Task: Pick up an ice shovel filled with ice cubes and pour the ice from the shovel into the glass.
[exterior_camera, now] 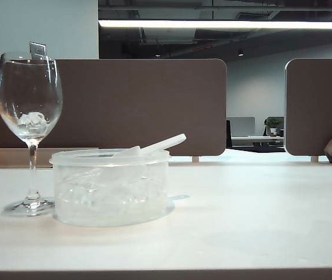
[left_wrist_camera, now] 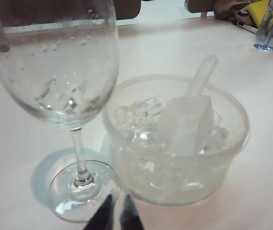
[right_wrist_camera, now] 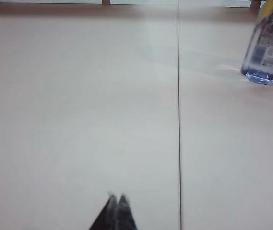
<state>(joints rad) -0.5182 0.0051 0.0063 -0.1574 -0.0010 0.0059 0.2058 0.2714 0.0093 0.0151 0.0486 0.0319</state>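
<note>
The glass (exterior_camera: 30, 105) stands upright at the table's left, with a few ice cubes (exterior_camera: 32, 121) in its bowl. Right beside it sits a round translucent tub (exterior_camera: 110, 192) full of ice cubes (left_wrist_camera: 138, 115). The ice shovel (exterior_camera: 154, 146) lies in the tub on the ice, its handle sticking up over the rim. In the left wrist view the glass (left_wrist_camera: 54, 72) and tub fill most of the picture. My left gripper (left_wrist_camera: 118, 199) hangs just short of the glass's foot, slightly open and empty. My right gripper (right_wrist_camera: 116, 196) is shut and empty over bare table. Neither gripper shows in the exterior view.
A clear plastic bottle (right_wrist_camera: 268, 48) stands on the table far to the right. A seam (right_wrist_camera: 179, 120) runs across the white tabletop. Brown partition panels (exterior_camera: 125, 105) close off the table's far edge.
</note>
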